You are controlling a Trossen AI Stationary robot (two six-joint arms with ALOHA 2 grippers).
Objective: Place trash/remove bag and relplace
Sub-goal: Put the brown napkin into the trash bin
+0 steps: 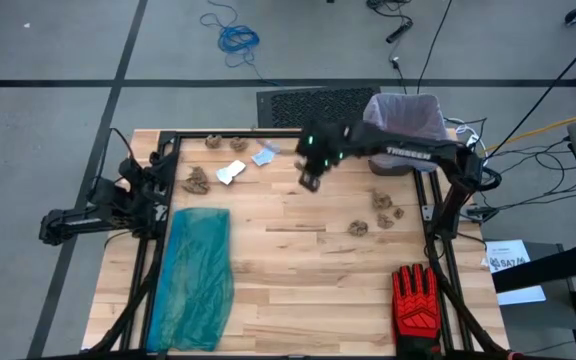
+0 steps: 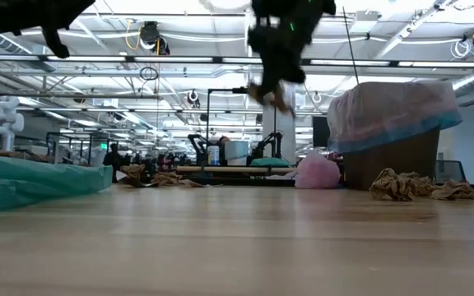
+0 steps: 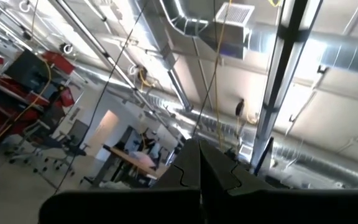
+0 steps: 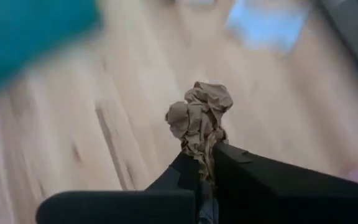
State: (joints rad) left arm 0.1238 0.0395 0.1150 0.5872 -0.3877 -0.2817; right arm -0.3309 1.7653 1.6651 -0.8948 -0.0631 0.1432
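1. While our left gripper waits with its fingers pressed together at the table's left edge, pointing up toward the ceiling and holding nothing, our right gripper does the work.
2. We have the right gripper's fingers clamped tight on a brown paper wad, which sticks out past the fingertips, creased and crumpled.
3. We carry that wad clear above the wooden table, over its far middle part, as the low view shows.
4. We see the bag, pinkish-lavender, lining a bin at the far right corner, its rim folded over the top.
5. We count more brown wads on the table near the right side, others at the far left, and white and pale-blue scraps between them.
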